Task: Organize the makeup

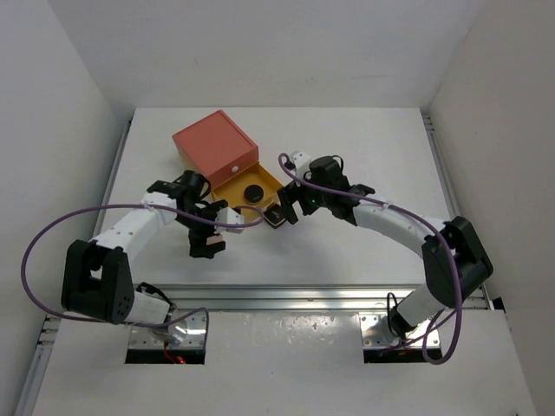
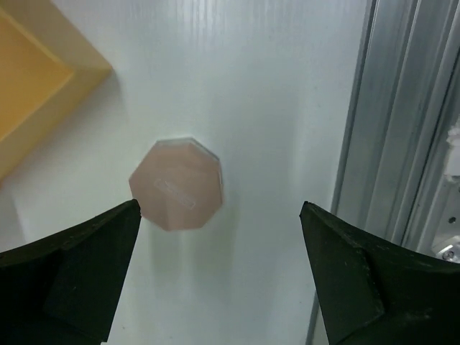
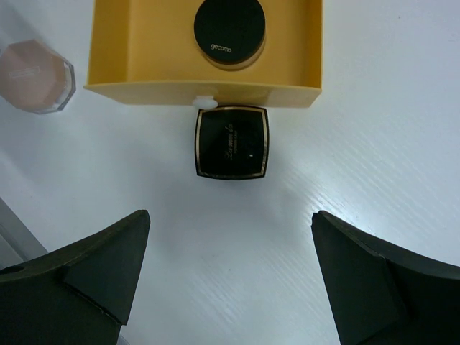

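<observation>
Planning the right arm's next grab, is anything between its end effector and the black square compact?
Nothing visible. The right end effector hangs open over the black square compact, only bare table between. The front wall of the yellow drawer sits just beyond it.

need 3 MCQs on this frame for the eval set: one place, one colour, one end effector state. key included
1. Relative to the yellow drawer, the black round compact is:
A. inside it
B. in front of it
C. underneath it

2. What colour is the disc below the left end effector?
A. green
B. blue
C. pink

3. Over the black square compact, the right end effector is:
A. shut on it
B. open, holding nothing
C. shut, empty

Key:
1 A: the right wrist view shows it within the drawer walls.
2 C: it reads pale pink in the left wrist view.
3 B: the jaws stand wide apart, and the compact lies untouched beyond them.
</observation>
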Tool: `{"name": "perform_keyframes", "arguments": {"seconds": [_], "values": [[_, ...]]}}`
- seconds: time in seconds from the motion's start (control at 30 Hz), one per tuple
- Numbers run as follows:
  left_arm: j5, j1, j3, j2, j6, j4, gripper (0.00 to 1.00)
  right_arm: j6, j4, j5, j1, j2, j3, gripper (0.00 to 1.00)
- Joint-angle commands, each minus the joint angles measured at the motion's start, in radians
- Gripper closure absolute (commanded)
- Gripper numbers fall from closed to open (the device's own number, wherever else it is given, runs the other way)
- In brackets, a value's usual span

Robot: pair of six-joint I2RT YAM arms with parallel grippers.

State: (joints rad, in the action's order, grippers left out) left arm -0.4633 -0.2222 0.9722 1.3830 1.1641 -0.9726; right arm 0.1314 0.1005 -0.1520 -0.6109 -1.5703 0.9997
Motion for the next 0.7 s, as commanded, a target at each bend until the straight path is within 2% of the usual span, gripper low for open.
{"name": "perform_keyframes", "arguments": {"seconds": [0.0,0.23,0.6,0.63,0.67], "values": [[0.034,-0.039,0.01,0.005,-0.043,0.159,0.0,0.01,-0.031,0.026,0.0,0.058,-0.033,0.05],[0.126,-0.049,-0.096,0.069,-0.165,0.38,0.0,0.025,-0.025,0.038,0.0,0.093,-0.076,0.05],[0.112,-0.019,-0.13,0.175,-0.095,0.331,0.0,0.004,0.018,0.046,0.003,0.075,-0.035,0.05],[0.112,-0.019,-0.13,0.185,-0.084,0.316,0.01,0.002,0.022,0.048,0.0,0.067,-0.027,0.05],[0.101,-0.008,-0.13,0.185,-0.069,0.298,0.07,-0.001,0.024,0.045,0.0,0.064,-0.021,0.05]]}}
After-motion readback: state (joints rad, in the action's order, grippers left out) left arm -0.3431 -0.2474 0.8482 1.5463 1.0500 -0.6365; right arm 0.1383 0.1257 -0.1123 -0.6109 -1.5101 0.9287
